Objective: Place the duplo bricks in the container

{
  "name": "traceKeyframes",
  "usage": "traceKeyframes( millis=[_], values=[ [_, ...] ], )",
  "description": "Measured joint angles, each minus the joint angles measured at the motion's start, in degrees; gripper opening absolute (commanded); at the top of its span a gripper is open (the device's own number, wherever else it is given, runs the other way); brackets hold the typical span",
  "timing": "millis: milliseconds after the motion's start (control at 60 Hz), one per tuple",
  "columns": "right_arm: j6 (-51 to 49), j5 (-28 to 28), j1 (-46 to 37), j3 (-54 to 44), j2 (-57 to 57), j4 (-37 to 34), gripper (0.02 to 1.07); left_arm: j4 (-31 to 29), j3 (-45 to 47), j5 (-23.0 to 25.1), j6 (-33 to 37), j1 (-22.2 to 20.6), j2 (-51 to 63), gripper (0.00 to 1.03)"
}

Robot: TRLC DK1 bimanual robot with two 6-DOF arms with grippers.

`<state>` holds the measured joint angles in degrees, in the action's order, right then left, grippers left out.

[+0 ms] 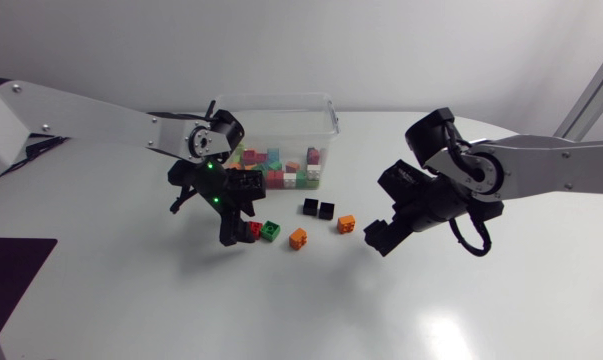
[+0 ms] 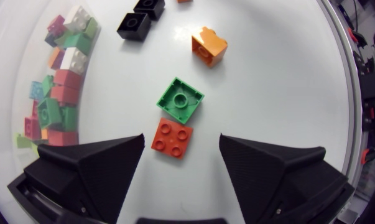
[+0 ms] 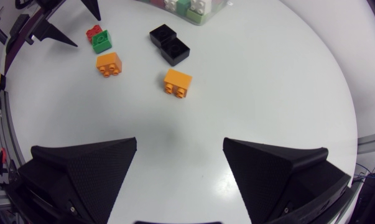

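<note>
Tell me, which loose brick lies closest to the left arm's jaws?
The red brick, between the open jaws; the green brick lies just beyond it, the rest farther off.

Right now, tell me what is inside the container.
The clear container holds a pile of mixed bricks: red, green, white, blue. My left arm covers one corner; what lies there is hidden.

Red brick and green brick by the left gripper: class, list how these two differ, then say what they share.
The red brick shows four studs; the green brick shows its hollow underside. The red brick lies between the open fingers of the left gripper, the green brick just ahead of it. Both are square, on the table, outside the container.
</note>
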<state>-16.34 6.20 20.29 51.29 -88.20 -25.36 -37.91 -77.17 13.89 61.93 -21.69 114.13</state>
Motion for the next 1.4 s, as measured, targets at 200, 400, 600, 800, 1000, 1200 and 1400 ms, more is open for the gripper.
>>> traceKeyframes(
  millis=[200,400,600,800,1000,1200,1400],
  values=[
    [-0.4,-0.2,0.7,0.2,-1.5,0.3,1.02,-3.8,-4.3,2.8,5.0,1.0,4.0,0.51],
    [0.1,-0.5,0.9,3.3,-4.8,0.7,1.02,-8.3,-6.5,3.2,7.1,0.9,6.8,0.41],
    [4.0,-3.2,3.0,8.2,-10.4,1.2,1.02,-11.8,-8.0,3.2,7.3,1.0,7.6,0.38],
    [8.5,-4.8,5.2,13.7,-15.9,0.0,0.97,-14.1,-8.3,3.2,7.3,1.5,5.5,0.38],
    [10.9,-6.2,5.9,17.5,-20.5,-1.5,0.91,-14.4,-6.4,3.2,7.3,1.7,-1.7,0.38],
    [12.1,-7.8,5.9,19.6,-23.8,-2.6,0.78,-15.0,-6.1,3.3,7.1,1.7,-8.7,0.38],
    [13.0,-8.0,6.0,21.8,-26.3,-2.8,0.56,-15.1,-6.0,4.3,4.9,1.7,-15.9,0.38]
  ],
)
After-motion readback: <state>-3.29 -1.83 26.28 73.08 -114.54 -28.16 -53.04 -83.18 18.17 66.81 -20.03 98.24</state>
